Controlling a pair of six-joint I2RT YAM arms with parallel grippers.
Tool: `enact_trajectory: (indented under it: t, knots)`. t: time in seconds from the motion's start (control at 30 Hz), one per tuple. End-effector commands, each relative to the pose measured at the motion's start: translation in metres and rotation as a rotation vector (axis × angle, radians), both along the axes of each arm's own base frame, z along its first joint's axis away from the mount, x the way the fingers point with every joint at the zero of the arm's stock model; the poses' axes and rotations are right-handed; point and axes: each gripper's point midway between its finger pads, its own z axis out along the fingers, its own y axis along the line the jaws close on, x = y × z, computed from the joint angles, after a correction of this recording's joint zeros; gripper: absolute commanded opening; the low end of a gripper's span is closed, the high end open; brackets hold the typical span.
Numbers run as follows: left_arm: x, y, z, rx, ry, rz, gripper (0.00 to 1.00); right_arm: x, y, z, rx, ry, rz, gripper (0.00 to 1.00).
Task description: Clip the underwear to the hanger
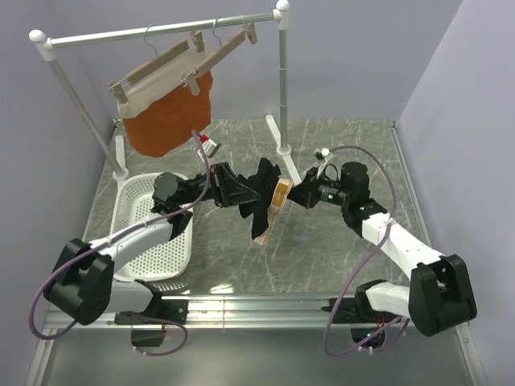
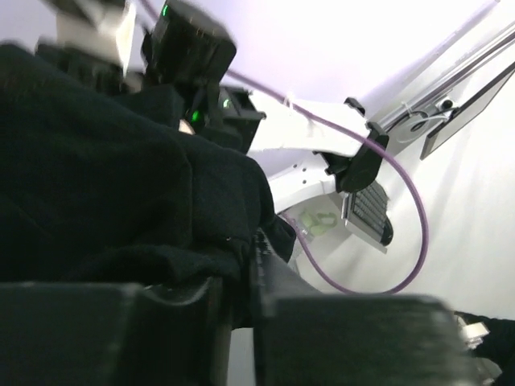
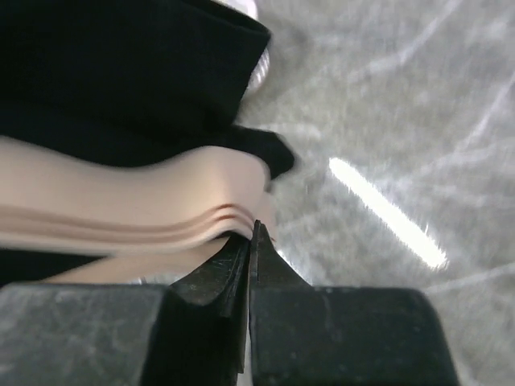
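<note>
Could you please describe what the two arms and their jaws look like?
Both arms, left arm and right arm, have white links between chunky black joint housings. A purple cable loops along each. The jaws are matte black, tapering wedges; a green light glows near the right wrist.

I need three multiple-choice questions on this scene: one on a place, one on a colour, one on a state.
1. Where is the underwear? A in the basket; B in the air between left gripper and right gripper; C on the table.
2. The garment on the rail is: A rust-orange; B blue; C green.
3. The right gripper's jaws are: A wide open; B shut empty; C shut on the tan waistband.
Answers: B, it hangs between them; A, orange cloth hangs there; C, the wrist view shows the pinch.
</note>
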Motion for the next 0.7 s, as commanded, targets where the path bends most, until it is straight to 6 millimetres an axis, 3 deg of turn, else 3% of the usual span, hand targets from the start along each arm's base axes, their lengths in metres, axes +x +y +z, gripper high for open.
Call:
enact_trajectory:
  t: [0.0,0.13,0.17,0.2,0.23,0.33,0.47,0.5,0.57,0.6,0.67]
  knots:
    - [-0.017,0.007,-0.001,0.059,-0.096,-0.016,0.23,0.012,0.002,0.064,0.064,-0.141,0.019,0.00]
    - [-0.016,0.014,-0.029,0.223,-0.241,0.044,0.46,0.003,-0.001,0.074,0.016,-0.171,0.076,0.00]
    - [-0.019,0.018,-0.031,0.254,-0.270,0.060,0.55,-0.001,-0.004,0.069,-0.003,-0.142,0.086,0.00]
    - [-0.013,0.021,-0.034,0.290,-0.365,0.097,0.58,-0.003,-0.004,0.073,-0.011,-0.153,0.100,0.00]
    - [-0.016,0.026,-0.049,0.353,-0.329,0.092,0.61,-0.009,-0.003,0.074,-0.020,-0.171,0.129,0.00]
    - [-0.016,0.039,-0.046,0.391,-0.454,0.123,0.76,-0.019,-0.003,0.065,-0.035,-0.164,0.172,0.00]
    - [-0.017,0.056,-0.046,0.458,-0.546,0.128,0.78,-0.023,-0.002,0.047,-0.062,-0.149,0.200,0.00]
    - [-0.011,0.060,-0.038,0.470,-0.676,0.137,0.78,-0.024,0.000,0.045,-0.064,-0.148,0.204,0.00]
    - [-0.012,0.065,-0.049,0.533,-0.723,0.106,0.78,-0.021,0.001,0.042,-0.063,-0.145,0.203,0.00]
    - [-0.007,0.067,-0.042,0.544,-0.855,0.111,0.78,-0.022,0.003,0.041,-0.058,-0.134,0.205,0.00]
    - [-0.004,0.069,-0.047,0.569,-0.903,0.099,0.78,-0.020,0.004,0.038,-0.054,-0.118,0.201,0.00]
